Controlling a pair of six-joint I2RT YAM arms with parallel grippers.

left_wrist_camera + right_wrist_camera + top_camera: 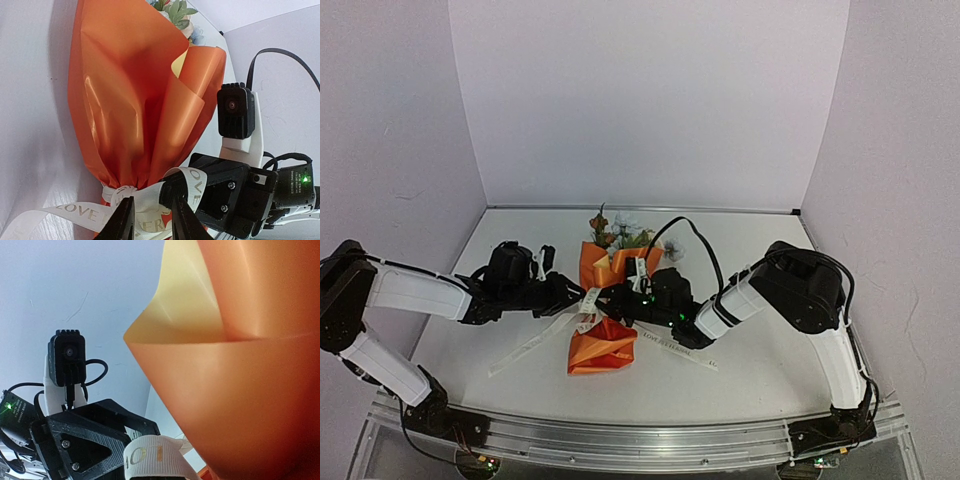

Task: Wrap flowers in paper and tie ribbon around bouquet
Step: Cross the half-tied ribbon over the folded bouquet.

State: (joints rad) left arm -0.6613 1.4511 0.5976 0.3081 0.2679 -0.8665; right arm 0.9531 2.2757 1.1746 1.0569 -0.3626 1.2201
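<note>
Crossing bouquet (125, 100) neck, ribbon (75, 212) sits btwn L fingers (123, 226).

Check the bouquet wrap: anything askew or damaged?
Yes. The paper gapes at its wide end: one flap stands loose, with the yellow inside showing. Below the ribbon tie, the paper's tail looks crumpled. The ribbon ends lie loose on the table.

Your surroundings, itemised: one back wall (650, 100), plain and pale; one left wall (390, 130) and one right wall (905, 130), same finish, enclosing you on three sides; one white table (760, 375), evenly and softly lit; one metal rail (640, 442) along its near edge.
</note>
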